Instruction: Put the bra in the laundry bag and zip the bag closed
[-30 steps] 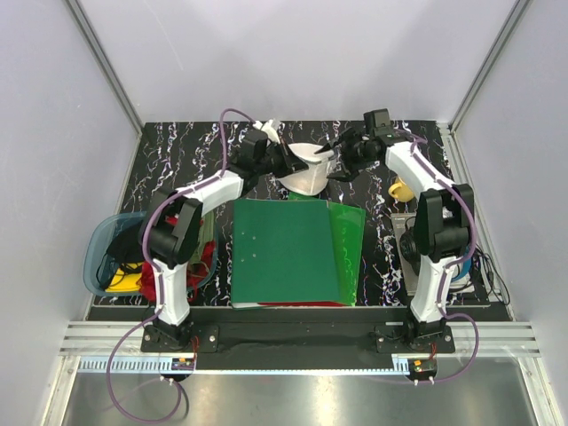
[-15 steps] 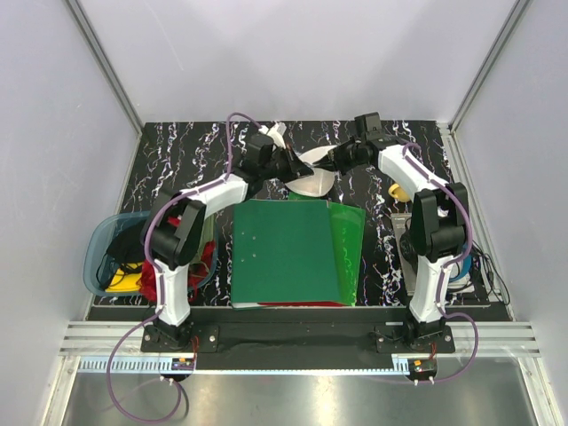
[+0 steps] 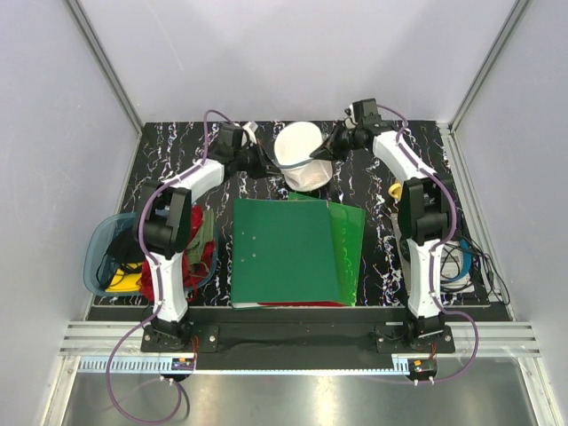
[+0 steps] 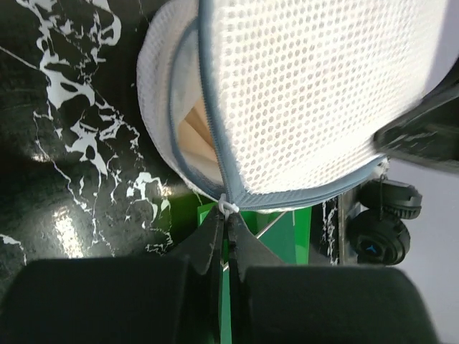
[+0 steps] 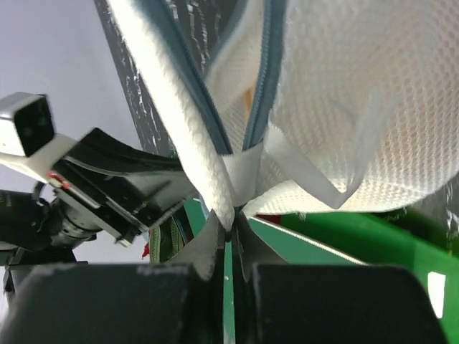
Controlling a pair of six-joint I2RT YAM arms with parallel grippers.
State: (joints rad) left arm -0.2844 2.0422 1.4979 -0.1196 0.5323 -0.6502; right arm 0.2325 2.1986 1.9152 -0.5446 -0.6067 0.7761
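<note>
The laundry bag (image 3: 298, 160), a round white mesh pouch with a grey-blue zip, hangs stretched between both grippers over the back of the table. On its left, my left gripper (image 3: 265, 166) is shut on the small white zipper pull (image 4: 228, 206). The zip stands partly apart there, and the peach bra (image 4: 195, 130) shows inside the gap. My right gripper (image 3: 325, 153) is shut on the bag's white padded edge (image 5: 215, 193) at the other side. In the right wrist view the mesh dome (image 5: 358, 107) fills the top, with the left arm (image 5: 107, 186) behind it.
A green folder (image 3: 293, 253) lies in front of the bag. A translucent blue tub (image 3: 99, 253) and a red cloth (image 3: 160, 277) sit at the left. By the right arm stands a yellow mug (image 3: 397, 190), and black headphones (image 4: 381, 231) lie nearby.
My right gripper has shut on the bag's edge. My left arm moved left and down and my right arm a little back, pulling the bag taut and tipping its round face upward.
</note>
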